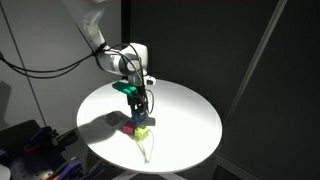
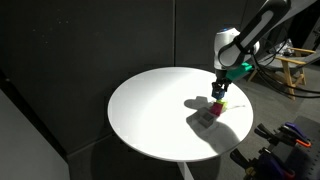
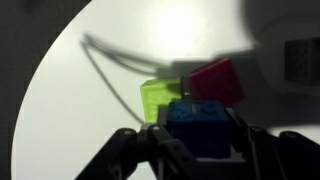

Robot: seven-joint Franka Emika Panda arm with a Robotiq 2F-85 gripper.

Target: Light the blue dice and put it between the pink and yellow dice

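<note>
A round white tabletop stands in a dark room, lit from above so that the arm throws a soft shadow across it. In both exterior views black panels or curtains close off the background. In an exterior view a pale slanting pole crosses the right side and a heap of blue and purple clutter lies below the table's left edge. In an exterior view a wooden frame stands beyond the table's right edge, with more clutter below it. The gripper hangs straight down over the dice, nearer the middle of the tabletop than its front edge. From the opposite side the gripper sits close to the table's right edge. In the wrist view the gripper comes up from the bottom, its jaws closed on the blue dice, which fills the gap between the dark fingers. Just beyond the blue dice lie the yellow dice and the pink dice, side by side and close together on the white surface. Whether they touch is lost to blur. A thin cable trails from the yellow dice toward the table's edge. In an exterior view the pink dice and the yellow dice sit right under the fingers, with the cable running to the front edge. The blue dice is lifted clear of the surface.
</note>
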